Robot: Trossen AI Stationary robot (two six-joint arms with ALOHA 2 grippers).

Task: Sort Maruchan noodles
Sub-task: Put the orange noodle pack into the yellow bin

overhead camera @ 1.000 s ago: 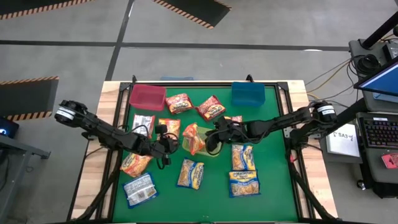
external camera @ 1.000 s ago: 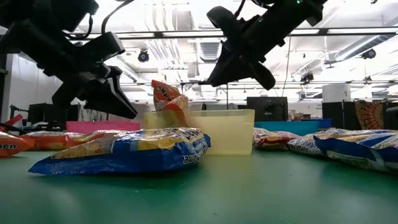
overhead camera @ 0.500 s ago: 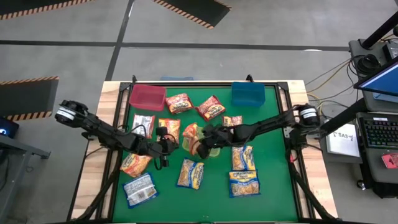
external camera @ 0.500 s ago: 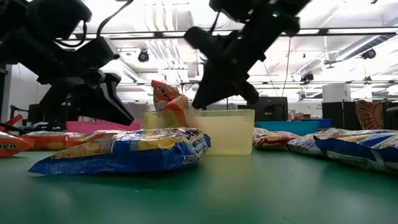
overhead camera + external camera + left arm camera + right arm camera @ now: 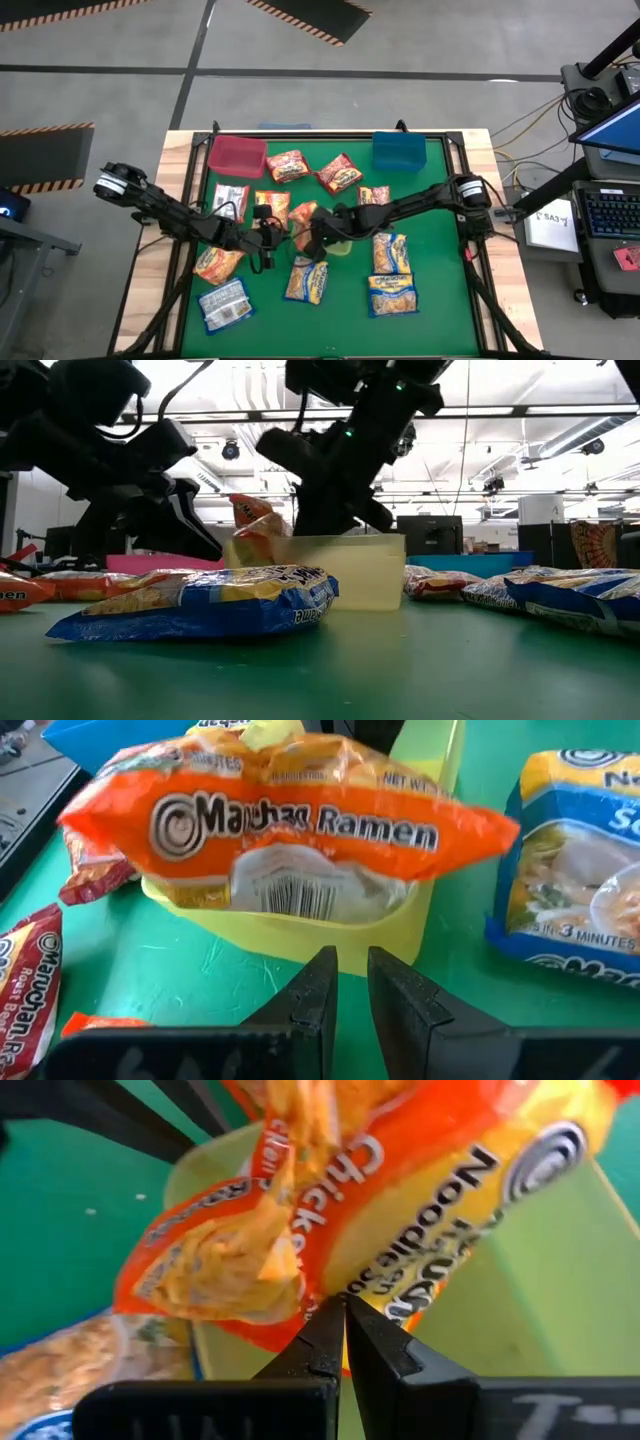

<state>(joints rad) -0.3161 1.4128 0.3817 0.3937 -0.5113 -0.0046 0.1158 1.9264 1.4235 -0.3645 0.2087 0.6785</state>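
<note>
The Maruchan noodles [image 5: 307, 280] are flat crinkly packets scattered over the green worktop [image 5: 440, 300]: orange ones, red ones near the far edge, and blue-and-yellow ones toward the near side. One orange packet [image 5: 290, 830] stands tilted in the yellow bin [image 5: 420, 910] at the middle of the worktop, its "Maruchan Ramen" lettering and barcode plain in the left wrist view and its upper part rising above the bin's rim. The right tool [image 5: 343, 1315] is at this packet, its fingers pressed together with the tips against the wrapper's lower edge; whether any film is actually caught between them cannot be made out. The left tool [image 5: 345, 975] hovers just beside the yellow bin on the left side, its fingers almost closed with a thin gap, holding nothing. In the high view both tools and the bin crowd together, so the bin is mostly covered by the right arm. In the low view a blue-and-yellow packet [image 5: 200, 603] lies in front and hides the bin's lower left corner. The red bin [image 5: 237, 154] and the blue bin [image 5: 399, 151] stand at the far edge of the worktop; no packet can be seen in either.
</note>
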